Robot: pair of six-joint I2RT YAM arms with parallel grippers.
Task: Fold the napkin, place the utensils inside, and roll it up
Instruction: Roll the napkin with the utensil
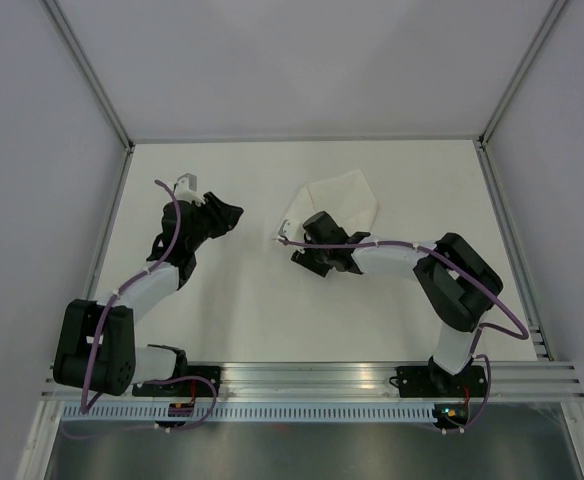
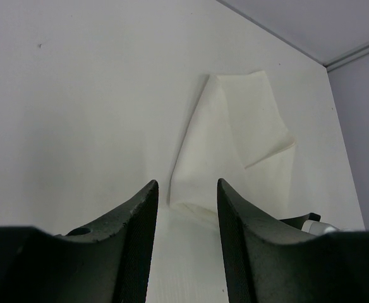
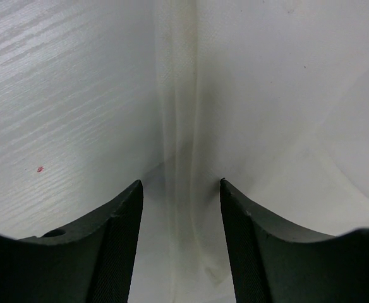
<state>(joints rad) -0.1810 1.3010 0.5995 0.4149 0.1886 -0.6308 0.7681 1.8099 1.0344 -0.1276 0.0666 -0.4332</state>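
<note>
The white napkin (image 1: 340,200) lies folded into an uneven shape on the table's far middle; it also shows in the left wrist view (image 2: 235,142). My right gripper (image 1: 307,230) is open at the napkin's near-left edge. In the right wrist view its jaws (image 3: 181,184) straddle a raised fold of the cloth (image 3: 184,113) without closing on it. My left gripper (image 1: 230,214) is open and empty, left of the napkin and apart from it, pointing toward it (image 2: 186,184). No teal-green utensil shows in any view.
The white table (image 1: 232,300) is bounded by grey walls with metal posts at the far corners (image 1: 127,145). A metal rail (image 1: 312,375) runs along the near edge by the arm bases. Part of the right arm (image 2: 308,221) shows in the left wrist view.
</note>
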